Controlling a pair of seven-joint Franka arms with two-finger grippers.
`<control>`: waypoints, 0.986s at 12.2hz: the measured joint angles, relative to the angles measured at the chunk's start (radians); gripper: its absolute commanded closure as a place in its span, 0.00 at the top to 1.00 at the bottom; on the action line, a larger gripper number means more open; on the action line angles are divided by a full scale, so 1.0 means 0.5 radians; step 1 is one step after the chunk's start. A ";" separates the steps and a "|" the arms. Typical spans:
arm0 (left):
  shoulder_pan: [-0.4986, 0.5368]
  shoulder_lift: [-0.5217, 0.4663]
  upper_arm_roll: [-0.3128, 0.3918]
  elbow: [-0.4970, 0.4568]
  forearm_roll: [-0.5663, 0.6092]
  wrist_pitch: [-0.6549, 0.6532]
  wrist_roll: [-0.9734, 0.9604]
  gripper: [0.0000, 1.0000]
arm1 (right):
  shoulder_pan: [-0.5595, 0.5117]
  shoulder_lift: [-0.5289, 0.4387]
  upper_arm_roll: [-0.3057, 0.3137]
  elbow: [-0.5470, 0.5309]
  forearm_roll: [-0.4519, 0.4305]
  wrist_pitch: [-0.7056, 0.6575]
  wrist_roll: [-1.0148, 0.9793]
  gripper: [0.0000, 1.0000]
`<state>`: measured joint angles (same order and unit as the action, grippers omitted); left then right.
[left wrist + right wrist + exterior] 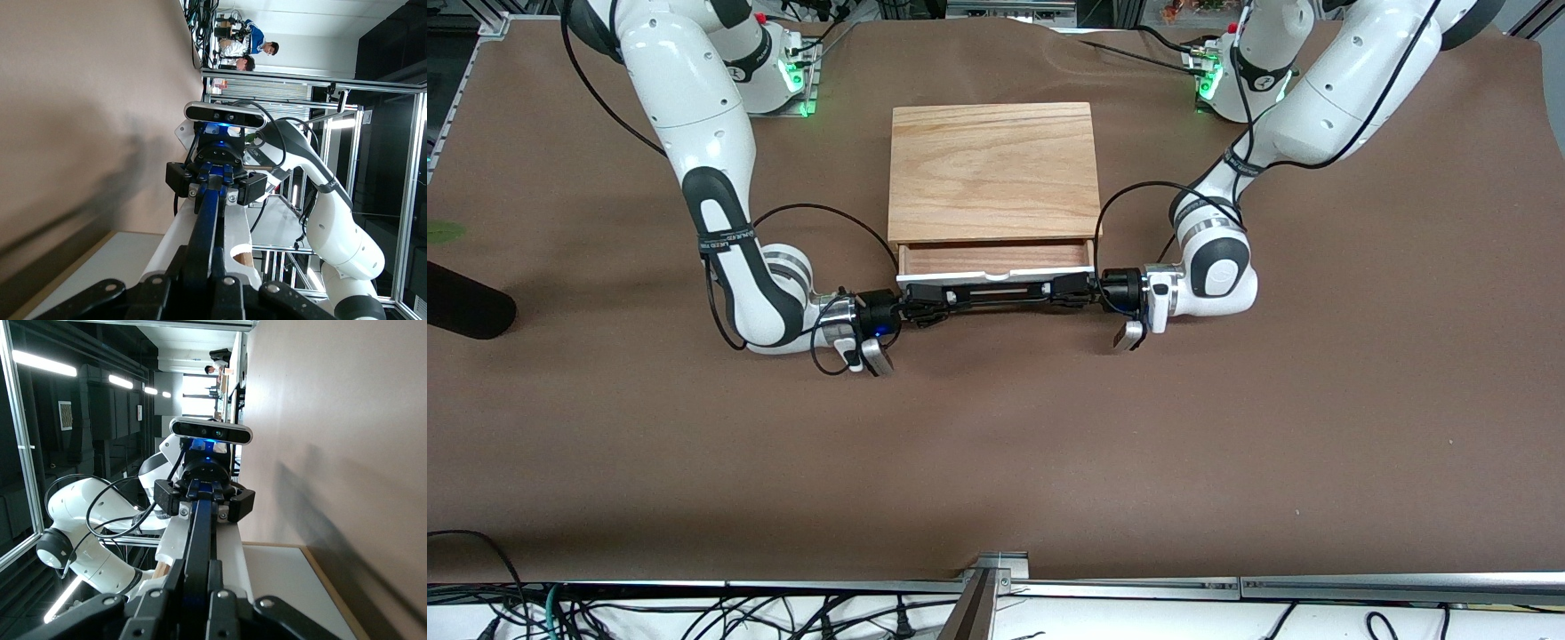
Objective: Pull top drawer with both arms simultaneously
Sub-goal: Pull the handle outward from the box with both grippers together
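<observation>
The left gripper (1069, 291) has its fingers closed on the black bar handle (996, 294) at the end toward the left arm's side of the bench, and the right gripper (925, 303) clamps the same bar at the other end. Each wrist view looks straight down the bar to the other arm's gripper (215, 185) gripping it (a tidy mirror image, (203, 500) from the right wrist).

The handle belongs to the top drawer (996, 276), which stands partly open: a strip of reddish-brown tray (996, 257) shows between the white front panel and the light-wood cabinet (993, 171), which sits mid-bench between the two arm bases.

Both forearms lie low over the brown bench (996, 462), one at each end of the handle. To finish the pull well, the two arms should probably draw toward the front camera at equal pace, keeping the bar parallel to the cabinet's front; uneven travel would likely skew the tray, jam it, or drag the cabinet along.
</observation>
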<state>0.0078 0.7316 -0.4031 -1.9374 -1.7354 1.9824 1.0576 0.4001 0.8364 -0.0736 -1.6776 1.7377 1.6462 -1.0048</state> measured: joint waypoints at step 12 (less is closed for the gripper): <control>-0.005 0.130 0.032 0.272 0.172 0.015 -0.359 0.00 | -0.013 0.155 -0.015 0.296 -0.001 0.053 0.185 0.09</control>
<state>0.0051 0.7965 -0.3869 -1.8015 -1.6492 1.9898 0.8783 0.3938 0.9137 -0.0813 -1.5296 1.7372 1.6725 -0.9123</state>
